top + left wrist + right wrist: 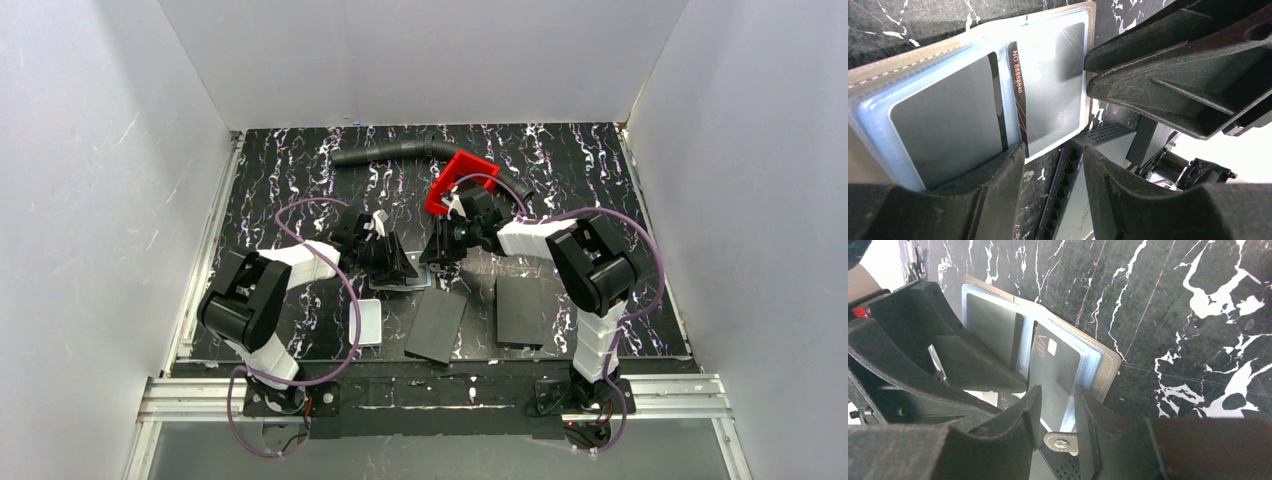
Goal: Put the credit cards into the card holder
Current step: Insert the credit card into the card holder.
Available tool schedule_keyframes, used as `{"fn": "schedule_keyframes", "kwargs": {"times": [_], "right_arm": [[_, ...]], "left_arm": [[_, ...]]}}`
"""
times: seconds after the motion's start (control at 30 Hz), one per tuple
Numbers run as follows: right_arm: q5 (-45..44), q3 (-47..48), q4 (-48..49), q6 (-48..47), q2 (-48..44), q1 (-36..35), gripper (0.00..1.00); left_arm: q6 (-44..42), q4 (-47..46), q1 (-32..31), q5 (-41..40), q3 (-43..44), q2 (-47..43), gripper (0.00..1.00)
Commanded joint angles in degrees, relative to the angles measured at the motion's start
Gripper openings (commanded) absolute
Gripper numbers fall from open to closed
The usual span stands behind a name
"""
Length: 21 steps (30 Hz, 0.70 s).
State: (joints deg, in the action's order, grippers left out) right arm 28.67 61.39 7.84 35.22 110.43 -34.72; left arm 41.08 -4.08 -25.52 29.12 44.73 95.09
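**Two robot claws meet over an open card holder with cards showing in its sleeves**

The card holder point(898, 65) lies open on the black marbled counter point(1198, 315), directly beneath both claws, with its clear blue-tinted sleeves facing up.

The left claw point(1053, 155) has its fingers apart. Only the counter and a dark flat panel point(1118, 140) show in the gap, and one finger overlaps the holder's near edge.

The right claw point(1057, 392) stands with its fingers a little apart, astride the near end of a dark VIP card point(1053, 360). The holder's clasp tab point(1060, 442) sits just below the gap. I cannot tell whether this claw pinches the card or only hovers over it.

Some of the credit cards are in place. Beside the left claw, a plain grey card point(948, 115) fills one sleeve. A numbered card point(1053, 85) sits in the next sleeve, slightly askew. The task looks well along; what probably remains is seating the card at the right claw and closing the holder.

From above, the arms cover the holder, so any loose cards under them are hidden. It is unclear whether the VIP card and the numbered card are the same card.
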Motion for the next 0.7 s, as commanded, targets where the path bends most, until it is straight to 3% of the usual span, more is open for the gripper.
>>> {"fn": "schedule_keyframes", "kwargs": {"times": [0.0,0.3,0.67], "right_arm": [[-0.2,0.3,1.8,0.9,1.0,0.1,0.40],[0.9,-1.5,5.2,4.0,0.3,0.1,0.42],[7.0,-5.8,20.3,14.9,0.8,-0.1,0.40]], "left_arm": [[-1.2,0.2,0.2,-1.5,-1.2,0.6,0.45],[-1.1,-0.9,0.2,-2.9,-3.7,1.1,0.45],[-1.1,-1.3,0.2,-2.8,-3.7,0.9,0.45]]}}
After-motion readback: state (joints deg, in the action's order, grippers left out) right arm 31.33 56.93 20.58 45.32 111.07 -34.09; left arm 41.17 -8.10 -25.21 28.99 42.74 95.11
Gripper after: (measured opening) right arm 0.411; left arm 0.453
